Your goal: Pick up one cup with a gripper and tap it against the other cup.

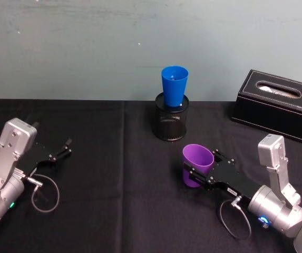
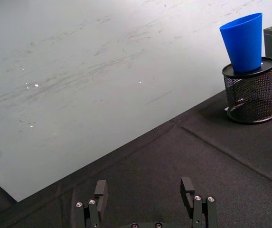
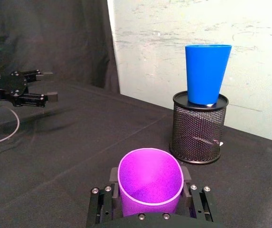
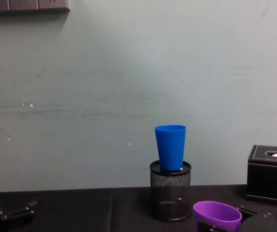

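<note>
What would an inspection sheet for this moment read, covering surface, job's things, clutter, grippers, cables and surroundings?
Surface: table under black cloth.
Job's things: purple cup upright, low over the cloth on the robot's right; whether it touches the cloth cannot be told. Blue cup upright, standing on the upturned mesh pen holder at the middle rear.
Clutter: black tissue box at the right rear.
Grippers: right gripper clamped on the purple cup's sides; left gripper open, parked over the cloth on the left, holding nothing.
Cables: a looped cable by the left wrist, another by the right wrist, both lying on the cloth.
Surroundings: pale scuffed wall behind the table.
</note>
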Controlling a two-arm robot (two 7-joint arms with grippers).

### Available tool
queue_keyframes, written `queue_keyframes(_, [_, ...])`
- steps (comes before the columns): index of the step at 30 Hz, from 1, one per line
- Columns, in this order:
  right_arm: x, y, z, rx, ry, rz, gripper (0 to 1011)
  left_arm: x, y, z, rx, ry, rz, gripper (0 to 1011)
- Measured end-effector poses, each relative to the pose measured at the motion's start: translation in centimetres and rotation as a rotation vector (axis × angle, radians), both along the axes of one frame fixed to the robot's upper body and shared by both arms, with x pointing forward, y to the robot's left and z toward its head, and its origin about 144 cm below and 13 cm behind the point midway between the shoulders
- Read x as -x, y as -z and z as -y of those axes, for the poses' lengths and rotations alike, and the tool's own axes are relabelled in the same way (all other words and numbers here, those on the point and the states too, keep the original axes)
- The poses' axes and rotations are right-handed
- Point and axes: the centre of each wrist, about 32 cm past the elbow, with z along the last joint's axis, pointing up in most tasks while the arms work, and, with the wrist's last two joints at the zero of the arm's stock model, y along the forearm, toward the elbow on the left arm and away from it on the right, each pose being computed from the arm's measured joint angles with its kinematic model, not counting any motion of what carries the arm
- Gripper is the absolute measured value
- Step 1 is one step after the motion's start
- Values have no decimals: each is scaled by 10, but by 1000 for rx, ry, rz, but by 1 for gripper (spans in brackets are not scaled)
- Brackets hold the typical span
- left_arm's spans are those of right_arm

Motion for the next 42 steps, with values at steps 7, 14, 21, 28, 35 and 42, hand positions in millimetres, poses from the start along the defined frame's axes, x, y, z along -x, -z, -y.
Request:
queue_keyframes(7, [0, 0, 0, 0, 0, 0, 733, 0, 0, 0, 0, 0, 0, 1011])
queue_keyframes(14, [0, 0, 0, 0, 0, 0, 733, 0, 0, 0, 0, 0, 0, 1011])
queue_keyframes(21, [0, 0, 0, 0, 0, 0, 733, 0, 0, 0, 0, 0, 0, 1011])
queue_keyframes(28, [0, 0, 0, 0, 0, 0, 733, 0, 0, 0, 0, 0, 0, 1011])
queue_keyframes(35, [0, 0, 0, 0, 0, 0, 733, 0, 0, 0, 0, 0, 0, 1011])
queue_keyframes(42, [0, 0, 0, 0, 0, 0, 762, 0, 0, 0, 0, 0, 0, 1011])
